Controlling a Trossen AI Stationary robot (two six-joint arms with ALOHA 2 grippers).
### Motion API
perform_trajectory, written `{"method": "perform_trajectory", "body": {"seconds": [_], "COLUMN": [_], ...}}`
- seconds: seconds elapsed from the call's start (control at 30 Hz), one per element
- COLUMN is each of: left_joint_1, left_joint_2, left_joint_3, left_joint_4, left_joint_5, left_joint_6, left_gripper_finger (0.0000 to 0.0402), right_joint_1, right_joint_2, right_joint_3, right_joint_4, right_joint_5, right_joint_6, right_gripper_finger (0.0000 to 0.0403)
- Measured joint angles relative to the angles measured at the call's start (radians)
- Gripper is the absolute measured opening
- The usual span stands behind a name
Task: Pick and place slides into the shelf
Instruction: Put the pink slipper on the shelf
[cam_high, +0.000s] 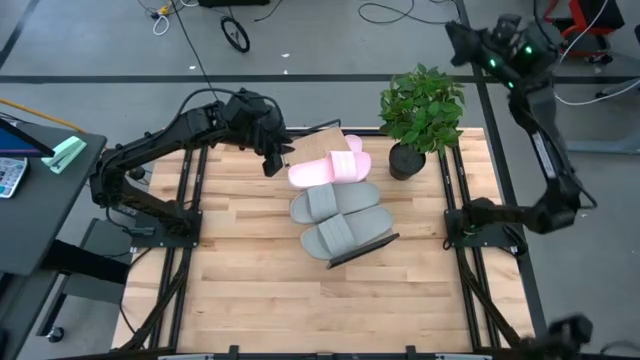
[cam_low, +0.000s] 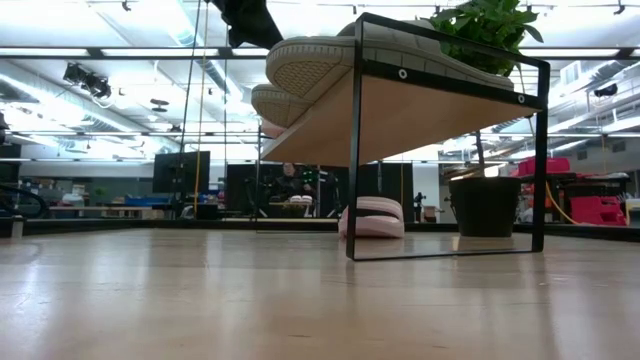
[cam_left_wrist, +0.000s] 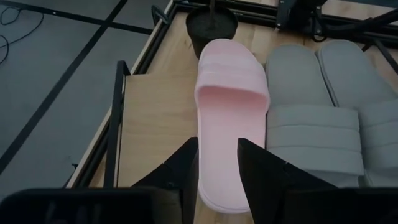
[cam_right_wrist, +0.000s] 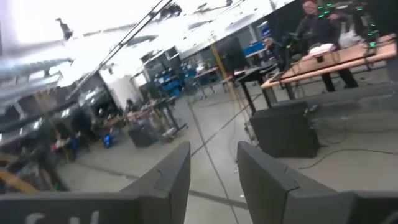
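Note:
The shelf (cam_high: 322, 137) stands slantwise at mid-table on its black frame (cam_low: 354, 150). Two grey slides (cam_high: 340, 215) (cam_left_wrist: 323, 106) lie side by side on its board, and a pink slide (cam_high: 325, 170) (cam_left_wrist: 227, 99) lies flat beside them. The second pink slide (cam_low: 372, 217) rests on the tabletop beyond the shelf, near the pot. My left gripper (cam_high: 278, 160) (cam_left_wrist: 219, 171) is open over the first pink slide's heel. My right gripper (cam_high: 462, 38) (cam_right_wrist: 214, 180) is open, raised past the table's far right corner and facing the room. My left gripper comes slanting down from the table's left with its fingers in the air above the pink slide's heel end (cam_left_wrist: 219, 186). The fingers do not touch it. The slide lies flat on the shelf board.
A potted plant (cam_high: 420, 110) (cam_low: 485, 205) stands at the table's far right, close to the shelf's end. Bare board (cam_left_wrist: 155, 124) shows on the shelf beside the pink slide. The plank tabletop (cam_high: 260, 280) is free on the near side. Black rails run along both table sides.

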Motion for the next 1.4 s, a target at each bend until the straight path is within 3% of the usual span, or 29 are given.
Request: {"method": "perform_trajectory", "body": {"seconds": [0.13, 0.27, 0.37, 0.5, 0.7, 0.83, 0.97, 1.2, 1.4], "left_joint_1": [0.008, 0.039, 0.074, 0.115, 0.150, 0.155, 0.155, 0.155, 0.155], "left_joint_2": [0.000, 0.000, 0.000, 0.001, 0.001, 0.001, 0.001, 0.001, 0.003], "left_joint_3": [0.000, 0.000, 0.000, 0.000, 0.000, 0.000, 0.000, 0.000, 0.000], "left_joint_4": [0.008, 0.032, 0.062, 0.102, 0.119, 0.119, 0.119, 0.119, 0.121], "left_joint_5": [0.000, 0.000, 0.020, 0.057, 0.058, 0.059, 0.059, 0.059, 0.059], "left_joint_6": [0.027, 0.034, 0.041, 0.041, 0.033, 0.028, 0.009, -0.013, -0.019], "left_gripper_finger": [0.0110, 0.0108, 0.0108, 0.0107, 0.0107, 0.0107, 0.0107, 0.0107, 0.0107], "right_joint_1": [0.084, 0.214, 0.322, 0.465, 0.607, 0.645, 0.669, 0.707, 0.712], "right_joint_2": [-0.125, -0.247, -0.317, -0.388, -0.568, -0.667, -0.705, -0.705, -0.704], "right_joint_3": [0.000, 0.000, 0.003, -0.007, -0.176, -0.329, -0.402, -0.351, -0.326], "right_joint_4": [-0.226, -0.345, -0.487, -0.751, -0.776, -0.651, -0.593, -0.611, -0.775], "right_joint_5": [0.071, 0.125, 0.164, 0.318, 0.395, 0.372, 0.298, 0.196, 0.115], "right_joint_6": [-0.123, -0.160, -0.143, -0.111, 0.062, 0.171, 0.166, 0.011, -0.015], "right_gripper_finger": [0.0125, 0.0115, 0.0110, 0.0100, 0.0088, 0.0086, 0.0084, 0.0053, 0.0014]}}
